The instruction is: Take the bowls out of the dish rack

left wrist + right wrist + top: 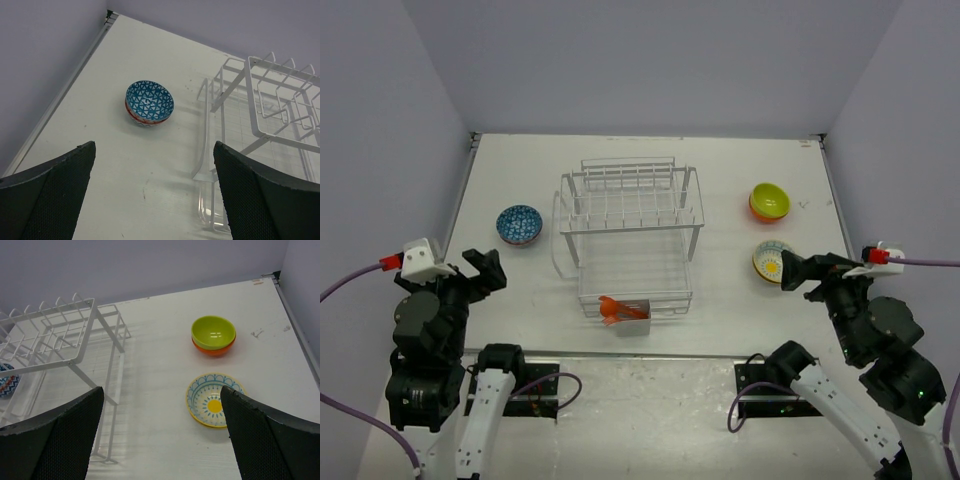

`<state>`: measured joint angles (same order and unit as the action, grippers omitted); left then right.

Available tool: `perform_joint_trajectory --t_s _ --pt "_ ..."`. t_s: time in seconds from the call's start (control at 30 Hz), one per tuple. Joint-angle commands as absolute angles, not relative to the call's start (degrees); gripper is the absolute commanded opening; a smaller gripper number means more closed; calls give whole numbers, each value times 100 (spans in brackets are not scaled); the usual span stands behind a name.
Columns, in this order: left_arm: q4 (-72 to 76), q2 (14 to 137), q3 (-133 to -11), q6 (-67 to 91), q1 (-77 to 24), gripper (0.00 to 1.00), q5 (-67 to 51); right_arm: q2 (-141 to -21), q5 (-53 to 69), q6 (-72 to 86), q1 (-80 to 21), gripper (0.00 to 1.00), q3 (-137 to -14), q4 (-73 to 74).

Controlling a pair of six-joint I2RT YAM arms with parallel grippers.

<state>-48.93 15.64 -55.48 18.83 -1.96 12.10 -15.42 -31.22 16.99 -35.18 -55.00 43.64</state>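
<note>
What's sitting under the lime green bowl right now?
The lime green bowl is nested in an orange bowl; only the orange one's outer wall shows, its inside is covered.

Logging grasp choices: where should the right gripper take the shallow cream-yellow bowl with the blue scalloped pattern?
Probably pinch the cream-yellow bowl by its near rim from above, one finger inside, one outside. It sits upright, low and wide, so its walls offer little. That edge faces the open right gripper.
</note>
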Motion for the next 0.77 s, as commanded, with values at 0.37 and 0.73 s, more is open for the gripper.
perform_joint_trajectory --t_s 0.37,0.73 --pt "-4509 1811 -5484 1916 -220 100 914 -1582 -3059 1591 -3498 99 -5423 4272" --pt "-4316 1872 -5414 1960 -220 100 861 -1521 -3076 1591 -3489 99 -5326 4140"
